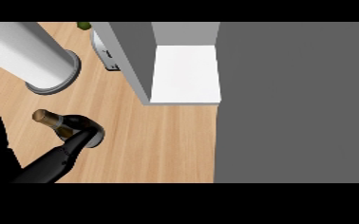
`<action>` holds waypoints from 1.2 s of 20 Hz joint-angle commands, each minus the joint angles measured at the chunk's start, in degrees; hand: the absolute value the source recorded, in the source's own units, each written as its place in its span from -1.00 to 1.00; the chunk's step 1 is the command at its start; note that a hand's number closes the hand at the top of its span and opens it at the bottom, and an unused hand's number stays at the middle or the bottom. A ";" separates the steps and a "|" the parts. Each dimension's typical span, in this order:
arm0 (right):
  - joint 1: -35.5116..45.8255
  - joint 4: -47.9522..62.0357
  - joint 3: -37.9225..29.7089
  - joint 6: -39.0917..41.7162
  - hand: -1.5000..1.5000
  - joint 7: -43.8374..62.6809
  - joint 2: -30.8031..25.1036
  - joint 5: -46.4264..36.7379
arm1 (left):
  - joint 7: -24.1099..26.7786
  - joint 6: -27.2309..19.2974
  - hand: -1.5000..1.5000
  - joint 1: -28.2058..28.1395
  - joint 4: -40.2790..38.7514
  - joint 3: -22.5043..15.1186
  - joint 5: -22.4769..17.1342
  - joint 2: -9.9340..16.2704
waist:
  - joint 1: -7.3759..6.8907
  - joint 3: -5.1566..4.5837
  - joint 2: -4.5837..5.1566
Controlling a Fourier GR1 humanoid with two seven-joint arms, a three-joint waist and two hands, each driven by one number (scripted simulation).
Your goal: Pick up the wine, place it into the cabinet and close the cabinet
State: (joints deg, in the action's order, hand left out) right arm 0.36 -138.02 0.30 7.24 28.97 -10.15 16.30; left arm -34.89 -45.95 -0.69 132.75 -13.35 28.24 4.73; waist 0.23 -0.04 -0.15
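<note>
The wine bottle [76, 129] is at the lower left on the wooden counter, dark and glossy, with a brown-gold capped neck [48, 117] pointing up-left. From its body a black glossy shape [43, 165] runs down to the lower left edge. That shape is my left hand on the bottle. The cabinet [135, 61] stands open at top centre, with a bare white shelf [186, 73] inside. Its wide grey door [288, 104] fills the right side. My right hand is nowhere in view.
A tall white cylinder [36, 57] with a grey ring at its foot stands at the upper left, close to the bottle. A small white and grey object [105, 52] sits behind the cabinet's left wall. Bare wood [161, 142] lies between the bottle and the door.
</note>
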 commanded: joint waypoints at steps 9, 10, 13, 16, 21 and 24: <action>-0.33 -11.30 -2.33 -1.79 -1.00 7.85 -1.67 4.79 | 16.28 4.26 -1.00 -11.45 -3.09 7.49 -23.44 0.53 | -0.04 -0.07 -0.09; -1.47 -9.47 -1.19 -0.01 -1.00 4.98 -0.85 4.42 | 15.26 3.83 -1.00 -5.56 -8.95 7.36 -22.37 -0.72 | 0.35 -0.01 0.05; 2.78 -7.96 -4.35 -1.59 -1.00 7.31 -1.99 5.60 | 22.67 7.57 -1.00 -10.34 -9.82 10.41 -29.66 -1.23 | -0.17 -0.05 0.01; -0.10 -9.20 -0.72 -0.97 -1.00 6.44 -0.18 3.39 | 28.62 10.11 -1.00 -10.15 -15.49 13.01 -32.98 -2.34 | 0.00 -0.05 0.02; -0.11 -9.70 -1.70 -0.79 -1.00 5.99 0.05 3.95 | 38.02 9.72 -1.00 -13.11 -20.87 13.28 -35.54 -4.62 | 0.11 -0.02 -0.02; -0.69 -10.70 -2.16 -1.16 -1.00 6.95 0.23 3.80 | 35.84 11.65 -1.00 -11.09 -20.63 16.64 -35.68 -3.87 | 0.11 0.03 0.00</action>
State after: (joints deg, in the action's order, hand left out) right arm 3.58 -138.13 -1.61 7.15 32.30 -10.78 16.43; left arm -0.09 -34.60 -12.39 113.17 1.84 -6.78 1.04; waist 0.29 -0.07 -0.15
